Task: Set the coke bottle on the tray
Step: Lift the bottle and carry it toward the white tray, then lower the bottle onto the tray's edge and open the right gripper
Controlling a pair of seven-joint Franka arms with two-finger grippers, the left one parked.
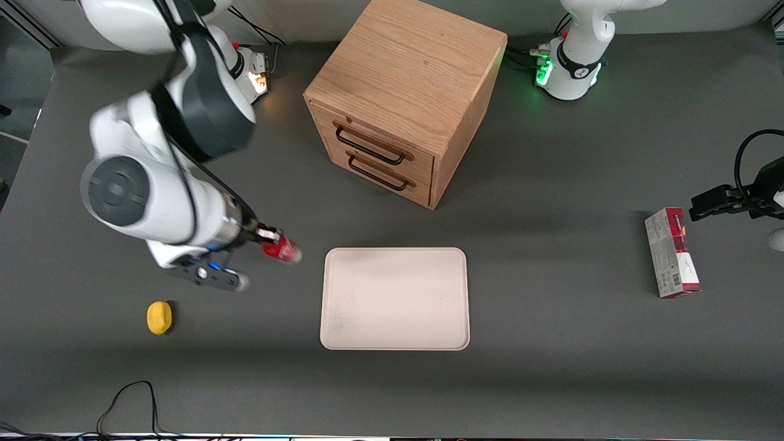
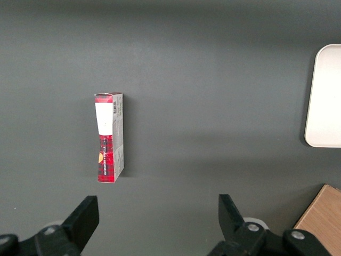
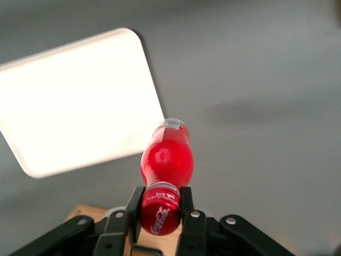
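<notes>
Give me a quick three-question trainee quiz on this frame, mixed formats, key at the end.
1. True or false: the coke bottle already rests on the tray.
2. What is the gripper doing? A) hanging open over the tray B) shut on the coke bottle C) shut on the lemon
3. Fill in: the wooden box has ___ drawers, both closed.

Key:
1. False. The bottle is in the gripper, beside the tray's edge toward the working arm's end of the table.
2. B. The fingers clamp the bottle at its cap end.
3. Two.
</notes>
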